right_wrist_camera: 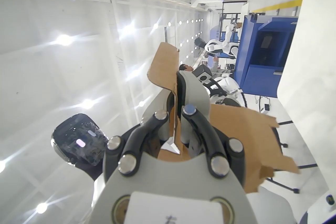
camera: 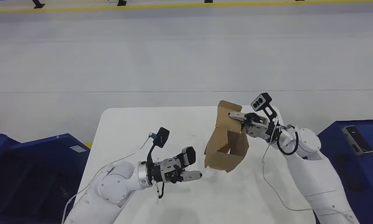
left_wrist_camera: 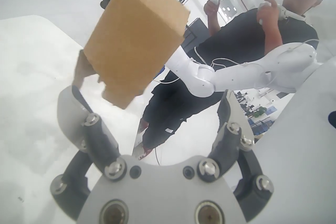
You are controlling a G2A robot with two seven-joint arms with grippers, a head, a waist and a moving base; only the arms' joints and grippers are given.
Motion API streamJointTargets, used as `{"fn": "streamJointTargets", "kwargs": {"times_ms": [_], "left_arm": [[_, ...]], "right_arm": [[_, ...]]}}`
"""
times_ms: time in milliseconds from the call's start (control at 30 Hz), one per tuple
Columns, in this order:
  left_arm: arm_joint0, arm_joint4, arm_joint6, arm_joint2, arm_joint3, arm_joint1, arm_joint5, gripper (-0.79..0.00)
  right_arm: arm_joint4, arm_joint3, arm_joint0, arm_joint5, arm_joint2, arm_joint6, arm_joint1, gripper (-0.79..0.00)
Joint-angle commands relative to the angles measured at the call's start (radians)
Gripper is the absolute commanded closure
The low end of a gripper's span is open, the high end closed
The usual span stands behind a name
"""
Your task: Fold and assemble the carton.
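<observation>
Over the table (camera: 116, 130) in the top view, the carton (camera: 226, 141) is tilted, with the right gripper (camera: 238, 116) on its upper flap at 1 o'clock and the left gripper (camera: 195, 175) apart from it at 8 o'clock. From the left wrist, that gripper's fingers (left_wrist_camera: 78, 104) are spread wide and hold nothing, with the carton just ahead. From the right wrist, the fingers (right_wrist_camera: 194, 89) are pinched tight on a cardboard flap.
</observation>
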Motion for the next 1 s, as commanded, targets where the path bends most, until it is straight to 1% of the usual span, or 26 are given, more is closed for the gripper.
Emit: {"fn": "streamJointTargets", "kwargs": {"times_ms": [0,100,133,267,300,367,467,600,733,800,933,967], "left_arm": [[0.000,0.000,0.000,0.000,0.000,0.000,0.000,-0.785],[0.002,-0.006,0.006,0.000,-0.001,0.000,0.003,-0.785],[0.009,-0.046,0.028,0.002,-0.005,-0.002,0.006,-0.785],[0.010,-0.306,0.038,0.009,0.029,-0.008,-0.024,-0.785],[0.011,-0.398,0.035,0.021,0.040,-0.011,-0.029,-0.785],[-0.002,-0.574,-0.012,0.050,0.067,-0.018,-0.017,-0.785],[-0.033,-0.680,-0.052,0.077,0.125,-0.029,-0.018,-0.785],[-0.068,-0.742,-0.085,0.124,0.173,-0.047,0.003,-0.785],[-0.090,-0.730,-0.093,0.138,0.204,-0.057,-0.006,-0.785],[-0.090,-0.730,-0.093,0.138,0.204,-0.057,-0.006,-0.785],[-0.090,-0.730,-0.093,0.138,0.204,-0.057,-0.006,-0.785],[-0.090,-0.730,-0.093,0.138,0.204,-0.057,-0.006,-0.785]], "right_arm": [[0.015,-0.010,-0.007,0.010,-0.006,-0.011,-0.002,0.000],[0.063,-0.028,-0.009,0.052,-0.011,-0.051,-0.006,0.000],[0.089,-0.026,-0.006,0.067,-0.012,-0.055,-0.008,0.000],[0.185,0.004,0.012,0.130,-0.018,-0.081,-0.016,0.000],[0.210,0.013,0.017,0.150,-0.022,-0.086,-0.018,0.000],[0.241,0.035,0.026,0.193,-0.035,-0.102,-0.022,0.000],[0.319,0.065,0.035,0.249,-0.057,-0.117,-0.032,0.000],[0.428,0.106,0.045,0.306,-0.083,-0.129,-0.046,0.000],[0.495,0.141,0.061,0.338,-0.097,-0.144,-0.056,0.000],[0.446,0.134,0.075,0.316,-0.099,-0.137,-0.055,0.000],[0.446,0.134,0.075,0.316,-0.099,-0.137,-0.055,0.000],[0.470,0.125,0.068,0.324,-0.098,-0.148,-0.057,0.000]]}}
